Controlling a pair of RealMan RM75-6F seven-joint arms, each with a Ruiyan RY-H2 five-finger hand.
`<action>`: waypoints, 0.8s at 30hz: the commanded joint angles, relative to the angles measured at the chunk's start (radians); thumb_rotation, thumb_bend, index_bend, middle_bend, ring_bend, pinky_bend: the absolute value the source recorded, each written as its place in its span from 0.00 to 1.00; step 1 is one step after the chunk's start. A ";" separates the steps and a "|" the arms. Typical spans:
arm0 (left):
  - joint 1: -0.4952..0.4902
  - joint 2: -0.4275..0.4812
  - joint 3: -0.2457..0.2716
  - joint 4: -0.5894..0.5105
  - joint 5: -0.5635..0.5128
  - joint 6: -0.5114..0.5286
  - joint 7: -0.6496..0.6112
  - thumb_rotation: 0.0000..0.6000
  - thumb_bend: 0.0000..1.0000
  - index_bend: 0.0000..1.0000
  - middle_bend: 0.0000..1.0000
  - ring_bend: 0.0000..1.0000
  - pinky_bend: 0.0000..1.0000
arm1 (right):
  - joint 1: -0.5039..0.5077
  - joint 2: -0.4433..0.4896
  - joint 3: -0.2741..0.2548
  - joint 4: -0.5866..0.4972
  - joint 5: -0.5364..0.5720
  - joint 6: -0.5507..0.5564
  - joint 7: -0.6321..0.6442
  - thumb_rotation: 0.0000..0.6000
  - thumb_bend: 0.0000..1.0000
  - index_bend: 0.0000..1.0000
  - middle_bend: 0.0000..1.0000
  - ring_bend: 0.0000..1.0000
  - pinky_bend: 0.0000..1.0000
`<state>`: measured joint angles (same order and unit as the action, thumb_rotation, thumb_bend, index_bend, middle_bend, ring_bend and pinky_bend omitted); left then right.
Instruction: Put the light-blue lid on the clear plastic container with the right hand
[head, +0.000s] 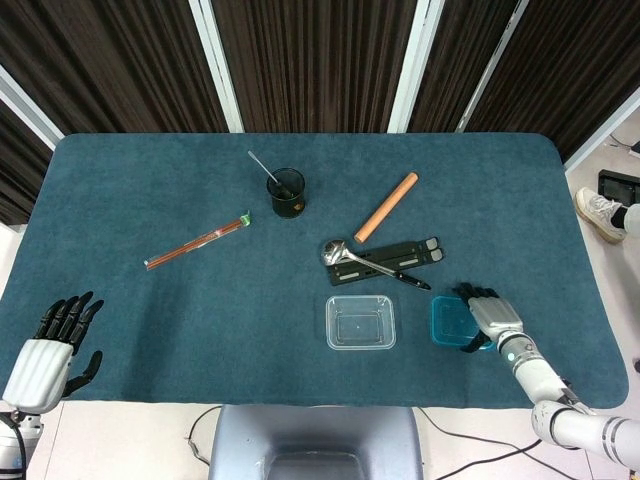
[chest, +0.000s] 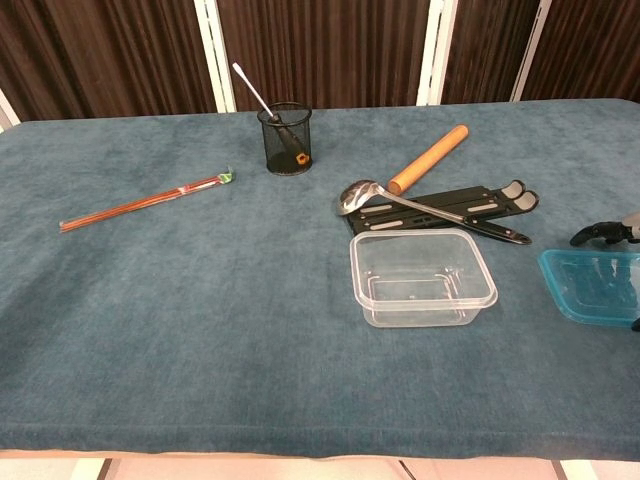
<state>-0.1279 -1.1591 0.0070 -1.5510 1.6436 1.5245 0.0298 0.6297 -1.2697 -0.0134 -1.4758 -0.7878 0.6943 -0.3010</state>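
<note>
My right hand (head: 487, 317), fingers spread, rests over the lid (head: 452, 321) at lower right; lifting it onto the container (head: 360, 322) remains.

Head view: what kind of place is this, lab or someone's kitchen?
Likely a lab or test room, not a kitchen: unrelated props on a cloth-covered table, dark curtain panels behind, and cables trailing on the floor under its near edge.
</note>
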 joint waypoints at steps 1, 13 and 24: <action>0.000 0.000 0.000 0.002 0.002 0.002 -0.002 1.00 0.44 0.00 0.00 0.00 0.08 | 0.007 -0.004 -0.008 -0.004 0.012 0.007 -0.015 1.00 0.11 0.08 0.00 0.00 0.00; 0.002 -0.001 0.001 0.009 0.008 0.009 -0.012 1.00 0.44 0.00 0.00 0.00 0.08 | 0.019 -0.017 -0.021 -0.013 0.024 0.072 -0.066 1.00 0.11 0.24 0.01 0.00 0.01; 0.005 0.004 0.003 0.007 0.012 0.015 -0.023 1.00 0.44 0.00 0.00 0.00 0.08 | 0.024 -0.029 -0.028 -0.015 0.054 0.084 -0.096 1.00 0.11 0.37 0.10 0.00 0.04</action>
<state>-0.1232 -1.1555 0.0103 -1.5438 1.6554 1.5393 0.0066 0.6529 -1.2977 -0.0412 -1.4900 -0.7359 0.7797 -0.3965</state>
